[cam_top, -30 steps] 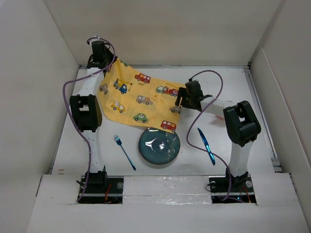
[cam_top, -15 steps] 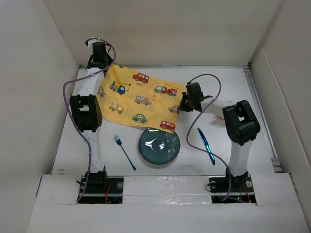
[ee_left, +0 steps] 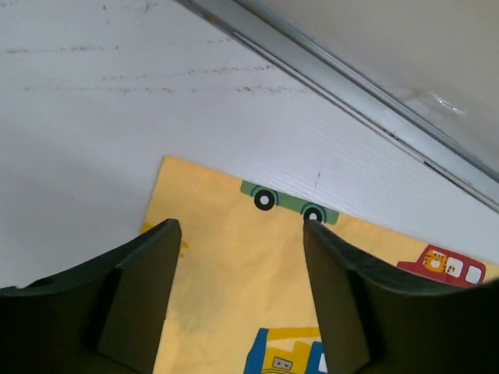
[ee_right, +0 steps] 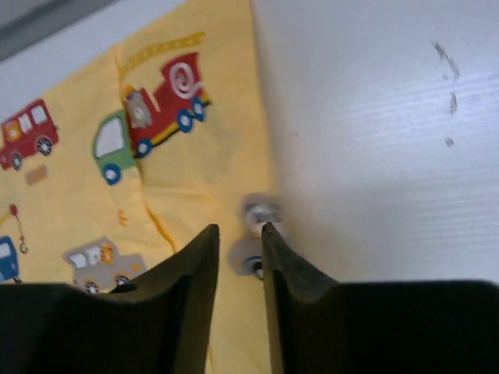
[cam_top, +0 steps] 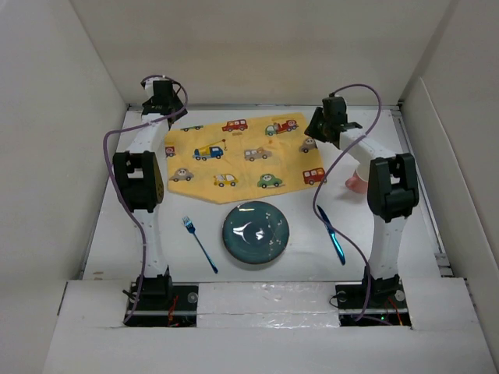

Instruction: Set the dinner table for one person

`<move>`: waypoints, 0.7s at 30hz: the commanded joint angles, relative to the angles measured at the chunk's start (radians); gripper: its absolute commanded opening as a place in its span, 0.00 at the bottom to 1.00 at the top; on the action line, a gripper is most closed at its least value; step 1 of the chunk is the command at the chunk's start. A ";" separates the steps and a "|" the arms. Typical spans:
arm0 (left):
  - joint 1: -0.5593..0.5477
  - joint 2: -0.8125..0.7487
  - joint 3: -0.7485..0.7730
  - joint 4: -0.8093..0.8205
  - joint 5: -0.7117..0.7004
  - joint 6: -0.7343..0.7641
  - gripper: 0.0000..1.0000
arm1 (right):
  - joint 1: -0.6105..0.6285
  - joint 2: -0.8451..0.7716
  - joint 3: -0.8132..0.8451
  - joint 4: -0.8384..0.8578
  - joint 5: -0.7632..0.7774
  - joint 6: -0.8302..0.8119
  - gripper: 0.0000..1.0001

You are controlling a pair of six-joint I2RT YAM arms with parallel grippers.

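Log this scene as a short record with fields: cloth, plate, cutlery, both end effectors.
cloth: yellow, car-printed, lying flat on the dinner table, beyond the plate
plate: dark teal, near centre
fork: blue, left of plate
knife: blue, right of plate
left end effector: open, over cloth's far left corner
right end effector: narrowly open, over cloth's right edge

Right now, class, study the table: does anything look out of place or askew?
The yellow car-printed cloth lies slightly askew behind the dark teal round plate, not beneath it, and its near-left corner looks cut off, perhaps folded under. The blue fork and blue knife sit on bare white table.
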 commanded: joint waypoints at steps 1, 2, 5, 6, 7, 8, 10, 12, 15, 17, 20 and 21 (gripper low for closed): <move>0.004 -0.111 -0.078 -0.009 -0.009 0.003 0.63 | 0.017 0.022 0.059 -0.105 0.014 -0.040 0.40; 0.004 -0.138 -0.112 0.005 -0.004 -0.008 0.63 | 0.017 -0.001 0.016 -0.049 -0.005 -0.042 0.44; 0.004 -0.270 -0.273 0.060 0.006 -0.028 0.63 | 0.048 -0.107 -0.195 0.074 -0.069 -0.020 0.54; -0.009 -0.345 -0.322 0.089 0.011 -0.032 0.62 | 0.060 -0.160 -0.278 0.088 -0.059 -0.015 0.54; -0.018 -0.385 -0.432 0.100 0.017 -0.042 0.58 | 0.075 -0.187 -0.323 0.105 -0.051 -0.008 0.51; -0.044 -0.421 -0.487 0.114 0.032 -0.049 0.56 | 0.109 -0.213 -0.363 0.149 -0.052 -0.008 0.42; -0.088 -0.537 -0.631 0.154 0.019 -0.075 0.52 | 0.153 -0.274 -0.456 0.183 -0.071 -0.009 0.15; -0.151 -0.637 -0.700 0.142 -0.001 -0.121 0.50 | 0.224 -0.302 -0.493 0.193 -0.042 -0.012 0.03; -0.153 -0.778 -0.892 0.168 -0.014 -0.186 0.50 | 0.265 -0.363 -0.571 0.253 -0.023 -0.005 0.10; -0.119 -0.847 -1.046 0.183 -0.032 -0.245 0.54 | 0.276 -0.413 -0.640 0.304 -0.023 0.008 0.22; -0.059 -0.945 -1.199 0.219 -0.035 -0.295 0.66 | 0.276 -0.434 -0.668 0.306 -0.023 0.008 0.43; -0.046 -0.962 -1.221 0.235 -0.012 -0.305 0.67 | 0.266 -0.431 -0.665 0.302 -0.023 0.006 0.48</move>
